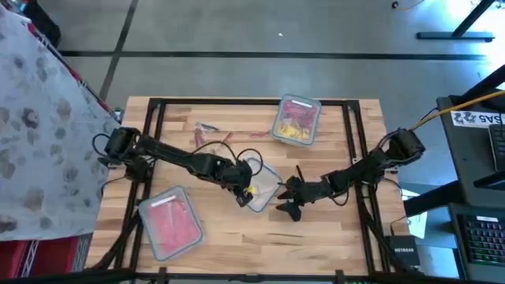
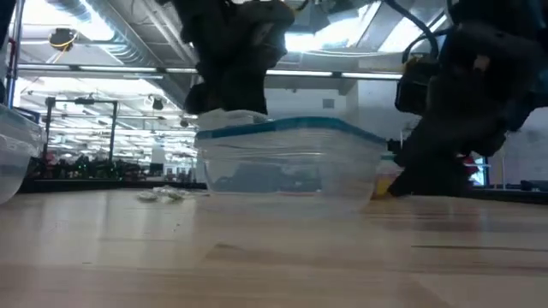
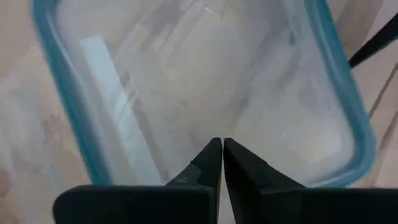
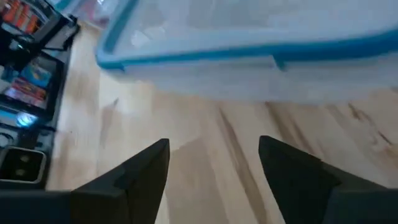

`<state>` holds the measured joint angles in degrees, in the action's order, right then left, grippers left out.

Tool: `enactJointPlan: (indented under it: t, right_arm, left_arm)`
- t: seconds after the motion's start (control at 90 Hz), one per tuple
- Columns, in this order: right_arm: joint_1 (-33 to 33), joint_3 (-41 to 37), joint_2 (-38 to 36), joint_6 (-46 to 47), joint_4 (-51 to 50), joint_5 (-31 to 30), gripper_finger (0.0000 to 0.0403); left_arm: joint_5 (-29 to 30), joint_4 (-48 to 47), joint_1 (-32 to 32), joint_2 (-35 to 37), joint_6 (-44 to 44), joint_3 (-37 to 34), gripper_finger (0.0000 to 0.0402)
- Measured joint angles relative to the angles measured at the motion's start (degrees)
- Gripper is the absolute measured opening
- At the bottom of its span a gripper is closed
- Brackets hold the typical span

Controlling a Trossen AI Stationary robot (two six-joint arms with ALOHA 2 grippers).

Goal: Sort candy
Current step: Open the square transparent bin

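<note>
A clear container with a blue rim (image 1: 265, 178) stands mid-table; the left wrist view shows its inside (image 3: 205, 81) bare. My left gripper (image 1: 243, 192) hangs over its left end, fingers shut (image 3: 217, 149). A small yellow spot (image 1: 251, 191) shows on the gripper itself. My right gripper (image 1: 288, 207) stands open (image 4: 214, 162) low over bare wood, just near-right of this container (image 4: 249, 56). Loose candy (image 1: 211, 128) lies on the table at the far left-centre. My left gripper points down over the middle container's left end. The wrist view shows nothing between the fingertips (image 3: 211, 155).
A container of yellow and pink candy (image 1: 296, 120) stands at the far centre-right. A container of red-pink candy (image 1: 170, 222) stands near left. Black frame bars (image 1: 351, 142) run along the table's sides. Bare wood lies at the near centre.
</note>
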<state>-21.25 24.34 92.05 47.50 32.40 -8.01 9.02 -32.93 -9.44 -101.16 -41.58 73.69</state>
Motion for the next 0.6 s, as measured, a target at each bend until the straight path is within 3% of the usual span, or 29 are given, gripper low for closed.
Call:
enactJointPlan:
  t: [0.178, 0.422, 0.6]
  right_arm:
    - [-0.1, 0.0, 0.0, -1.0, 0.8, -0.2, 0.0236]
    - [2.8, 0.0, 0.0, -7.9, 1.8, -2.0, 0.0236]
    - [3.3, -0.1, 0.0, -10.1, 7.6, -1.0, 0.0236]
  left_arm:
    - [1.8, -11.0, 1.3, 0.1, 0.5, 5.4, 0.0]
    - [1.1, 2.1, 3.6, -2.8, 6.0, 4.6, 0.0]
    - [-1.5, 5.5, 4.9, -8.0, 7.5, 4.7, 0.0]
